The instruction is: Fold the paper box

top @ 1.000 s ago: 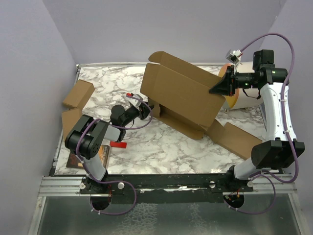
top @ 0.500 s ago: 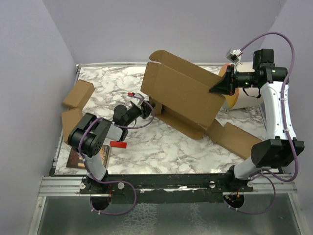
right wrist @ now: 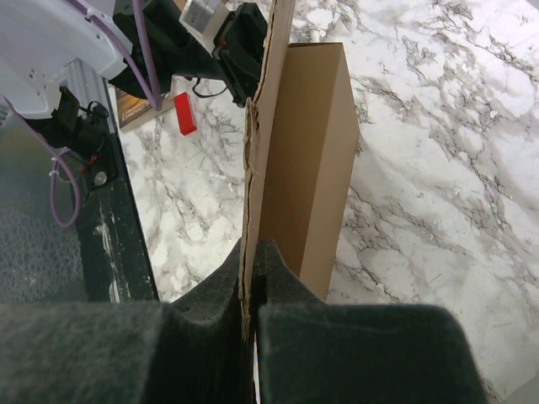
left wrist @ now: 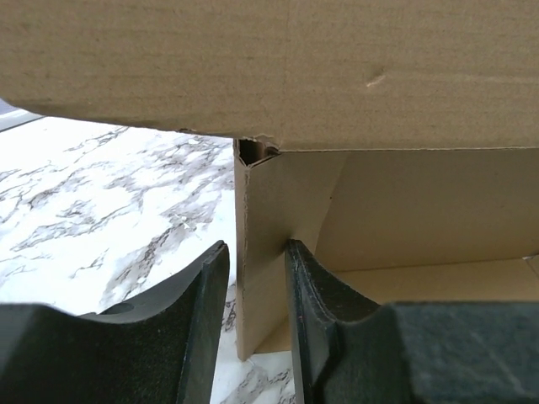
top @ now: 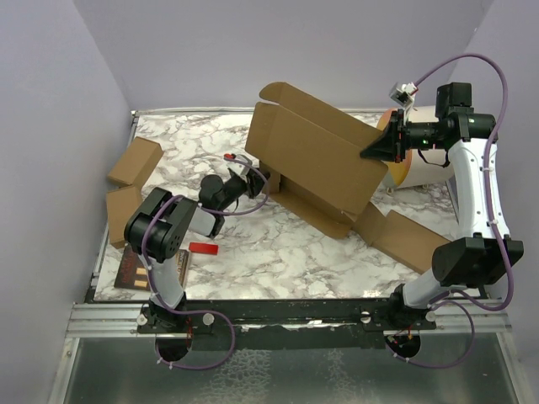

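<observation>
The paper box (top: 312,160) is a large brown cardboard mailer standing tilted in the middle of the marble table, one long panel raised. My right gripper (top: 368,155) is shut on the top right edge of that raised panel; in the right wrist view the thin cardboard edge (right wrist: 257,126) runs straight into the closed gripper (right wrist: 253,248). At the box's left corner is my left gripper (top: 268,179). Seen from the left wrist, this gripper (left wrist: 255,248) is open and straddles an upright side flap (left wrist: 263,210), with a gap on the right side.
Two smaller brown boxes (top: 135,162) (top: 122,206) sit at the table's left edge. A cream cylinder with an orange end (top: 408,168) lies behind the right gripper. A flat cardboard panel (top: 408,240) lies front right. A red piece (top: 203,247) and a dark booklet (top: 135,268) lie front left.
My left gripper has moved only slightly, at the box's left corner, and now straddles the side flap. The right gripper keeps its hold, hardly moved.
</observation>
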You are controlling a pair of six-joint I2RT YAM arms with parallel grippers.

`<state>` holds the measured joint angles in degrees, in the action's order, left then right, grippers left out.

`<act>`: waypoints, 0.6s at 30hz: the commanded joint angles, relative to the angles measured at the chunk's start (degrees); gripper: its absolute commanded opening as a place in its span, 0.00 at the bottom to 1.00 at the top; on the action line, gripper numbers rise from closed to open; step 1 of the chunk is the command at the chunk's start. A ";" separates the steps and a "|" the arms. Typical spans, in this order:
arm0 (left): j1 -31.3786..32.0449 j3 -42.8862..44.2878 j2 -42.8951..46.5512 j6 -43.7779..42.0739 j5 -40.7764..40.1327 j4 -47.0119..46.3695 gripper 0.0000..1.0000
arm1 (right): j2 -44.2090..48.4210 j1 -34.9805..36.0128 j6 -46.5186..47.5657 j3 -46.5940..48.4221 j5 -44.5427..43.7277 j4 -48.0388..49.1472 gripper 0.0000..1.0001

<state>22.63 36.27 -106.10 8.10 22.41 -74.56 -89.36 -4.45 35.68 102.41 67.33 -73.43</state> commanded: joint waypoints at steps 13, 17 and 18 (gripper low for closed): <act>0.22 0.97 -0.85 0.34 0.38 -3.05 0.00 | -1.15 0.32 0.96 1.84 0.25 -2.02 0.01; 0.22 0.41 1.62 0.89 1.09 -0.91 0.00 | -1.33 0.32 0.35 2.87 0.32 -1.98 0.01; 0.22 0.24 2.92 1.13 1.11 0.72 0.00 | -1.30 0.32 -0.11 3.36 0.34 -1.94 0.01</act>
<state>22.63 37.21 -107.13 8.21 22.44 -74.91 -89.89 -4.45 35.64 103.15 67.33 -73.76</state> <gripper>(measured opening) 0.046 0.014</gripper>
